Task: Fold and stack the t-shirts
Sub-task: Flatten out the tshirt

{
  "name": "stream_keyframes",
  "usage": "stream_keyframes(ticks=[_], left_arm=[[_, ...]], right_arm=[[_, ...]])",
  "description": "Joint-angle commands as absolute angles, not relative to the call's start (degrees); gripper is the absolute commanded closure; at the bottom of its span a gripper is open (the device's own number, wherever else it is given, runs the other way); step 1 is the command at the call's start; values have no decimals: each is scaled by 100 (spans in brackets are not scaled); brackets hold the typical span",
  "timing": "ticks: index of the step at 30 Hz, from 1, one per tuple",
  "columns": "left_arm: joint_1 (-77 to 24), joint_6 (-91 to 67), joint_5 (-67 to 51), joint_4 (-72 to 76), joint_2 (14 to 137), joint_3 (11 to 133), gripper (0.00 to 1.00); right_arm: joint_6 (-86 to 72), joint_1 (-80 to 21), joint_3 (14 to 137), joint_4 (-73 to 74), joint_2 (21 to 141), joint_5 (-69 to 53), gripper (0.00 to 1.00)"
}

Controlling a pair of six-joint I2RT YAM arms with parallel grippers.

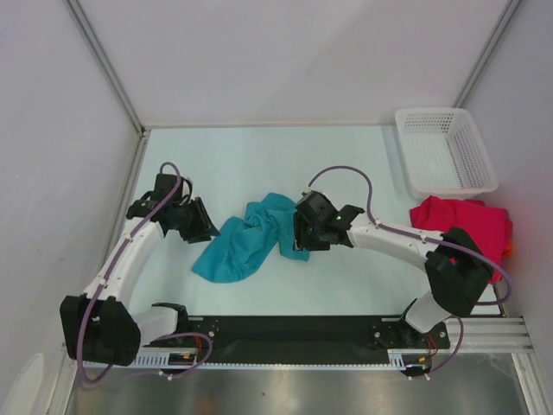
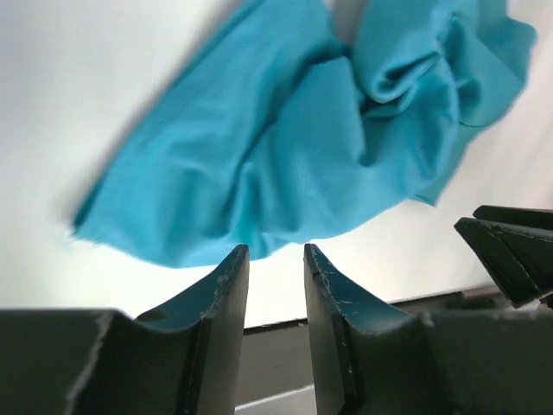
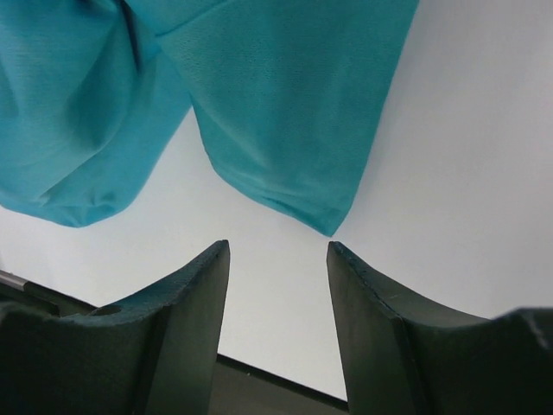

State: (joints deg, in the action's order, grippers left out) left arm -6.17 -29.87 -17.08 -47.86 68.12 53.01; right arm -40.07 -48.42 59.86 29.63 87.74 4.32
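Teal t-shirt (image 1: 251, 238) crumpled on bench (image 1: 259, 164) centre, unfolded. Left claw (image 2: 275, 251) narrow, empty, at shirt's left edge. Right claw (image 3: 278, 246) wider, empty, at right edge. Likely flanking to pinch and spread. Crimson t-shirt (image 1: 462, 223) waits far right.

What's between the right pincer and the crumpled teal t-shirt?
Only bare pale tabletop, in the right wrist view: the open right pincer faces the edge of the crumpled teal cloth t-shirt with nothing in the gap.
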Motion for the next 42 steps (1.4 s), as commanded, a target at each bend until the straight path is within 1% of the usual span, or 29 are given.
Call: stream_keyframes(ticks=[1, 5, 13, 20, 27, 33, 38, 42], left_arm=[[-580, -2944, -537, -5300, 6346, 5186, 63], [-580, -2944, -45, -5396, 6337, 4984, 63], [-580, -2918, 228, -5300, 6644, 4711, 63], [-571, -2795, 589, -5361, 6995, 4860, 63], [-563, -2593, 405, -5108, 7759, 5203, 63], [-545, -2470, -369, -4545, 8498, 5002, 63], [-545, -2435, -186, -4351, 8894, 4860, 63], [-545, -2426, -9, -4403, 8956, 4956, 63]], right_arm=[[-3788, -4878, 6046, 2435, 9393, 115, 46], [-3621, -4878, 6143, 2408, 9667, 62, 46], [-3428, -4711, 6047, 2443, 9677, 114, 46], [-3331, -4562, 6056, 2452, 9668, 70, 46], [-3296, -4377, 6047, 2435, 9685, 53, 45], [-3340, -4333, 6047, 2382, 9729, 53, 46], [-3419, -4324, 5915, 2338, 9729, 61, 45], [-3498, -4324, 5827, 2250, 9721, -105, 45]])
